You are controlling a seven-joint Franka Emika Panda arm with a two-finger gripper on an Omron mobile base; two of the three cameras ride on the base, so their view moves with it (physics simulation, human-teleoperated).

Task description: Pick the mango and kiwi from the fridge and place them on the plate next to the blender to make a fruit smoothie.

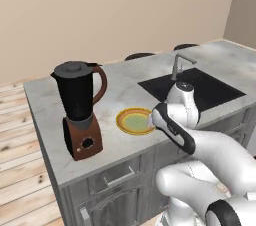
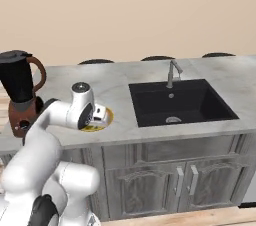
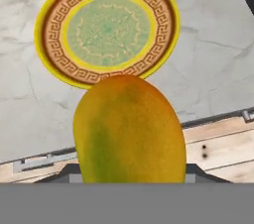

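My gripper [image 2: 99, 114] is shut on the mango [image 3: 129, 131], a smooth yellow-orange fruit with a green patch that hides the fingertips in the hand view. The mango hangs above the counter's front edge, just short of the plate [image 3: 106, 29]. The round yellow-rimmed plate [image 1: 133, 121] lies bare on the grey counter, right of the blender [image 1: 79, 110]. From the right base view my arm covers part of the plate [image 2: 106, 120], and the blender [image 2: 20, 92] stands at the far left. The kiwi and the fridge are out of view.
A black sink [image 2: 180, 101] with a steel faucet [image 2: 172, 72] is set in the marble counter [image 1: 50, 100] right of the plate. Grey cabinet drawers [image 1: 117, 177] run below the counter edge. Wooden floor lies to the left.
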